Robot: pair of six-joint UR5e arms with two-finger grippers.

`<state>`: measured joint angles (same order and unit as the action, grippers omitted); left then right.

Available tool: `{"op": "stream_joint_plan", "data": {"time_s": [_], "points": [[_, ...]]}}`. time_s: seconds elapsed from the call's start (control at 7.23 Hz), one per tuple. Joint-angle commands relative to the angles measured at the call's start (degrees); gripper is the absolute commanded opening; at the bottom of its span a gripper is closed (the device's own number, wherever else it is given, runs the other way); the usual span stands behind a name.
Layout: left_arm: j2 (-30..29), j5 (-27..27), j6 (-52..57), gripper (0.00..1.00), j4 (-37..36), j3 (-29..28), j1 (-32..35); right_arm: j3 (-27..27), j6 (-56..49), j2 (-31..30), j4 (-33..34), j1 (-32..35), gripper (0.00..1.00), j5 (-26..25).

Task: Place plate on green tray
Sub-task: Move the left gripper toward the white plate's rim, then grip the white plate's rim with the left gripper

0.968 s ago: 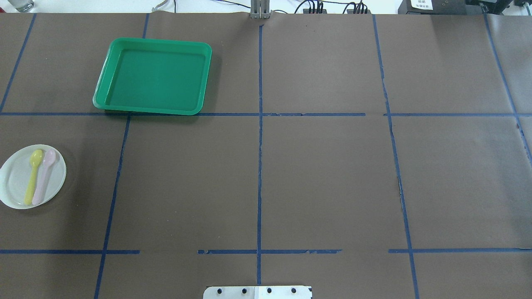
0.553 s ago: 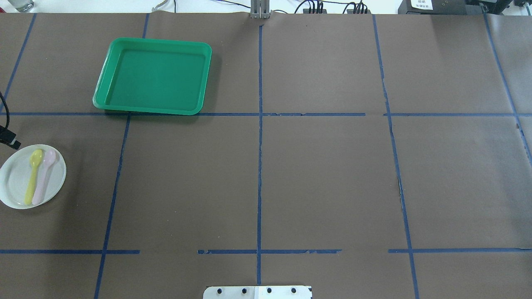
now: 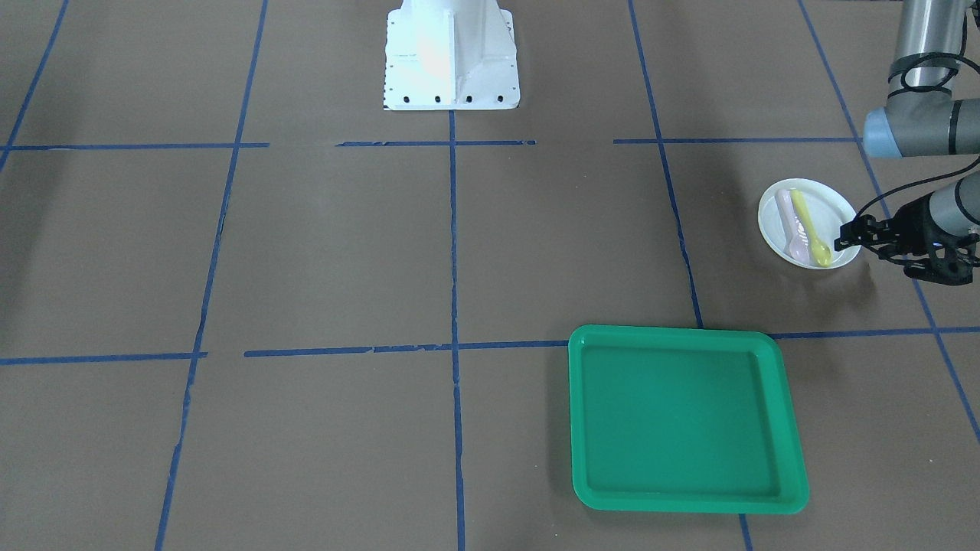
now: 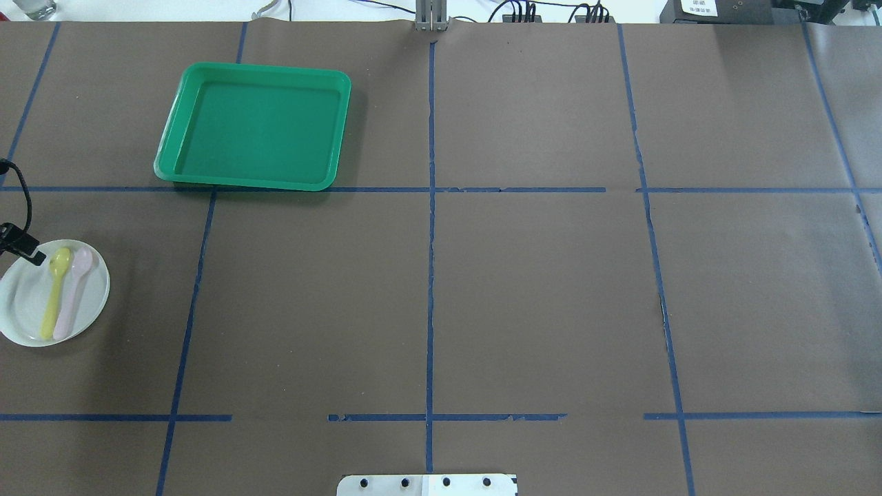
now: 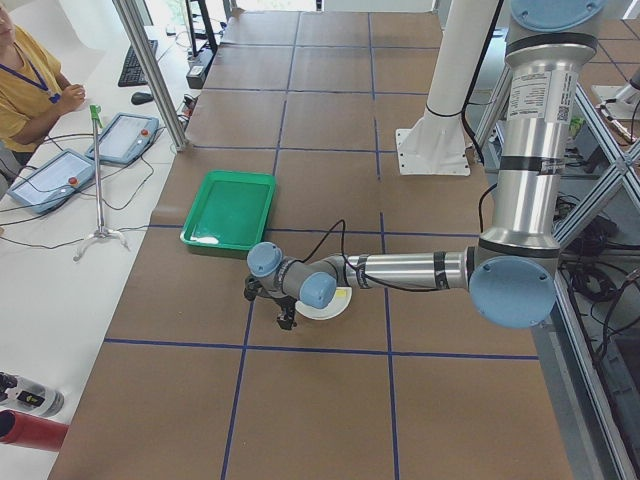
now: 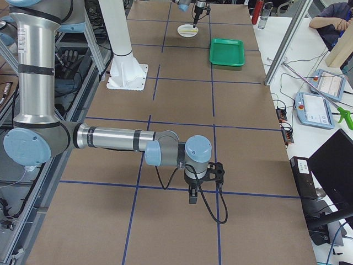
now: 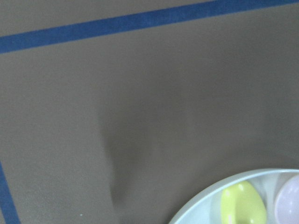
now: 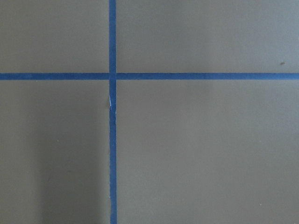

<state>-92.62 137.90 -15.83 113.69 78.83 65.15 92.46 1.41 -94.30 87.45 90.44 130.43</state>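
Observation:
The small white plate (image 4: 24, 306) sits near the table's left edge, bearing a yellow spoon (image 4: 52, 303) and a pale pink spoon (image 4: 72, 296). It also shows in the front view (image 3: 825, 213). The green tray (image 4: 262, 67) lies empty, farther back and to the right of the plate; it also shows in the front view (image 3: 689, 334). My left gripper (image 3: 842, 237) hangs at the plate's far rim, by the yellow spoon's bowl, and looks open. In the left wrist view the plate's rim (image 7: 205, 205) fills the lower right corner. My right gripper (image 6: 194, 196) hovers over bare table, far from both; it is open.
Brown paper with blue tape lines covers the table. The robot's white base (image 3: 452, 53) stands at mid-table on the robot's side. Cables and boxes (image 4: 551, 12) line the far edge. An operator (image 5: 25, 75) sits beyond the table's far side.
My left gripper has come into the overhead view from the left edge and moved onto the plate's far rim. The plate, spoons and tray have not moved.

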Motion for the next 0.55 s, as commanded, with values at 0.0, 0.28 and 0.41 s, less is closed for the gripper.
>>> {"op": "stream_joint_plan", "data": {"time_s": [0.0,0.28,0.41], "points": [[1.64,0.09,2.98,0.71,0.74,0.44,0.16,0.0,0.0,0.0,0.0,0.0,1.0,0.0],[4.1,0.09,3.35,0.68,0.84,3.77,0.16,0.0,0.09,0.08,0.0,0.0,1.0,0.0],[4.2,0.0,3.35,0.68,2.05,3.96,0.16,0.0,0.0,0.0,0.0,0.0,1.0,0.0]]}}
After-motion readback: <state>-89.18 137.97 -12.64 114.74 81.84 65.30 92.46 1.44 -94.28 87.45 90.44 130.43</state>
